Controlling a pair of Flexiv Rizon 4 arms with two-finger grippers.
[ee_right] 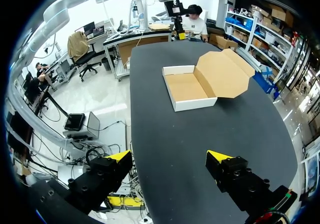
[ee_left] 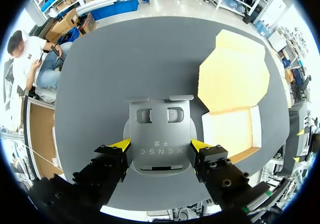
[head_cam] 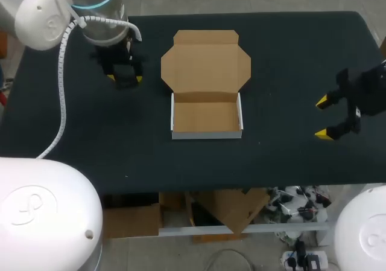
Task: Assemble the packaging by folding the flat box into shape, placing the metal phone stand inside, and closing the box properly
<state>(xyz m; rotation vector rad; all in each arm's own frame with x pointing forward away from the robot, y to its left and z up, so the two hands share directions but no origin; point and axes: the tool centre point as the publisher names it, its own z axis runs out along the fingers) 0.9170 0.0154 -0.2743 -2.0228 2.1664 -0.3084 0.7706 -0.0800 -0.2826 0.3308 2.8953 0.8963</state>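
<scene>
Tabletop [head_cam: 289, 60] dark, folded box [head_cam: 207, 119] mid-surface, lid [head_cam: 205, 63] open, stand [ee_left: 160, 129] in left gripper [ee_left: 160, 145]

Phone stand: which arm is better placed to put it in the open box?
Left. The left gripper holds the phone stand, close beside the open box. The right gripper is open, empty and farther off, near the table edge.

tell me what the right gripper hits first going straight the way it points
Probably the side wall of the open box, if the right gripper travels low enough; only bare table between.
</scene>
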